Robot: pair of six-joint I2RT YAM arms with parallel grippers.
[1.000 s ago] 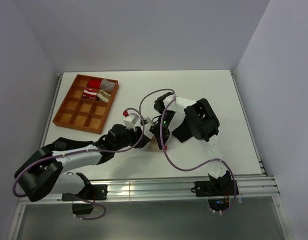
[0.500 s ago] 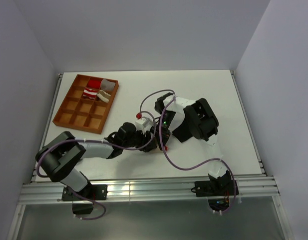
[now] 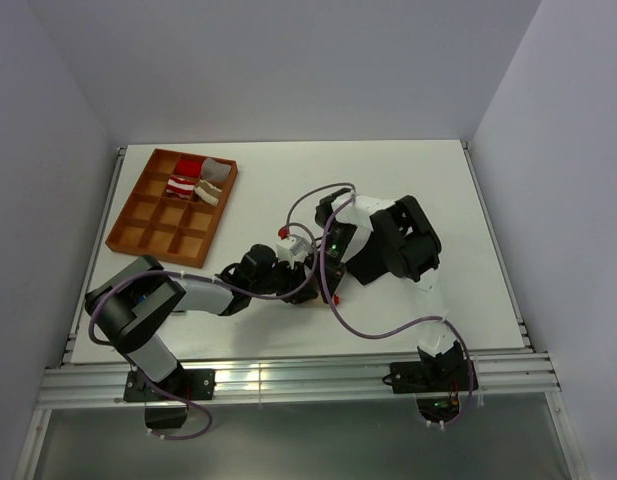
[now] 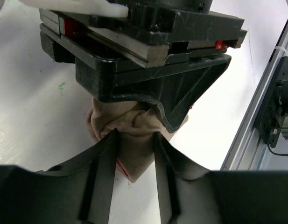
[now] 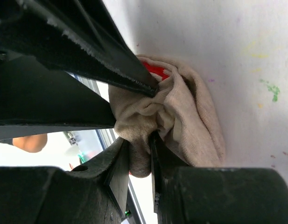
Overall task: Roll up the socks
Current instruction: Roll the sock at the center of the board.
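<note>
A white desk [image 3: 408, 180] is seen from above, with two robot arms reaching in from the near edge and meeting at its centre. Their black hands crowd together over a small crumpled beige sock [image 4: 127, 119], which lies on the desk surface between them and is mostly hidden from overhead.

From the left wrist camera, the left hand [image 4: 135, 140] has its two dark fingers pressed in on either side of a bunched fold of the beige sock, just starting to close on it. The bulky black body of the other hand hangs just above, and one of its fingers comes down onto the same fabric.

From the right wrist camera, the right hand [image 5: 139, 140] has its fingers set close together, pinching a narrow fold of the sock between them. The sock bulges out to the right of that pinch, and its red end [image 5: 153, 70] peeks out from under the opposite hand's fingers.

At the far left of the desk, well apart from the arms, sits an orange compartment tray [image 3: 153, 238]. Red, grey, beige and red-and-white striped bundles [image 3: 183, 185] fill a few of its far compartments.
</note>
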